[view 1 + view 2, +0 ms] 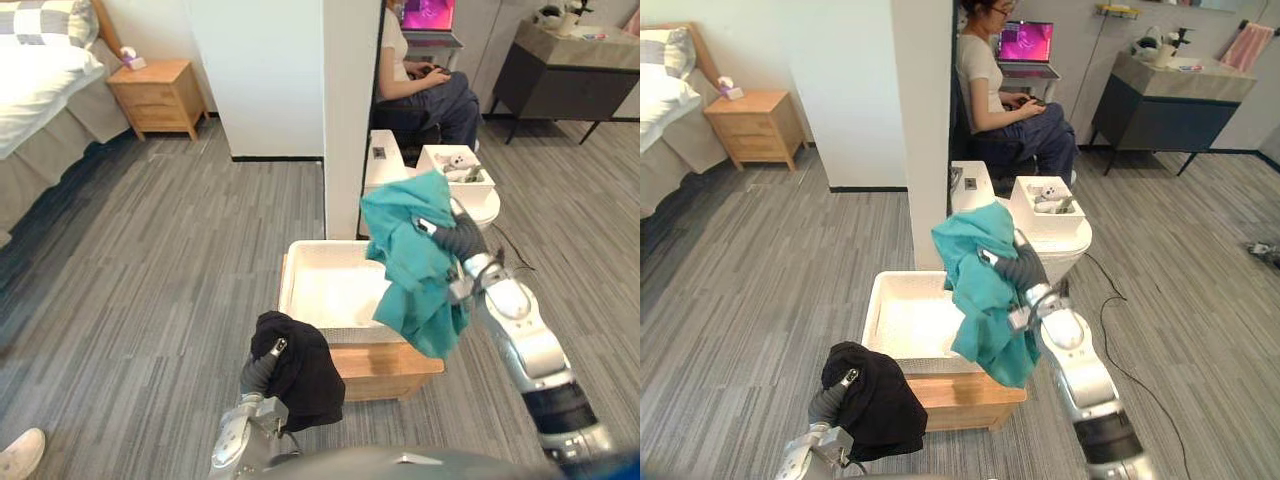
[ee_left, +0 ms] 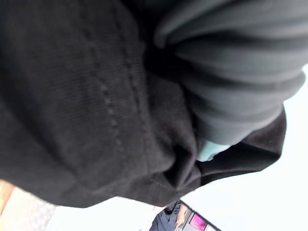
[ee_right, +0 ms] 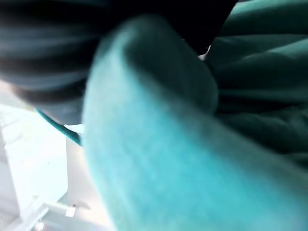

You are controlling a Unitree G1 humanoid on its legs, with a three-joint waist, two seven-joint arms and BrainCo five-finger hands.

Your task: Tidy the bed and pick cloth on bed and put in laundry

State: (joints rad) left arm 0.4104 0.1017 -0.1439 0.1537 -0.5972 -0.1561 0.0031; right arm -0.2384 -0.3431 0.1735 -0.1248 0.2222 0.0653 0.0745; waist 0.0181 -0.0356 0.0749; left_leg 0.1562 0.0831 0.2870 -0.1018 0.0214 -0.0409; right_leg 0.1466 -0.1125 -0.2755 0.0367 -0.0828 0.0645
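Crumpled black cloth [image 1: 300, 372], draped teal cloth [image 1: 408, 252], white rectangular basket [image 1: 318, 285]

Grey plank floor [image 1: 180, 260], white pillar [image 1: 345, 100], wooden nightstand [image 1: 160, 95] beside bed [image 1: 40, 85], dark sideboard [image 1: 560, 75] on thin legs

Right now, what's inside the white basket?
The white basket shows a bare white floor where visible. Its right side is covered by the teal cloth held in the right hand, its near left corner by the black cloth over the left hand.
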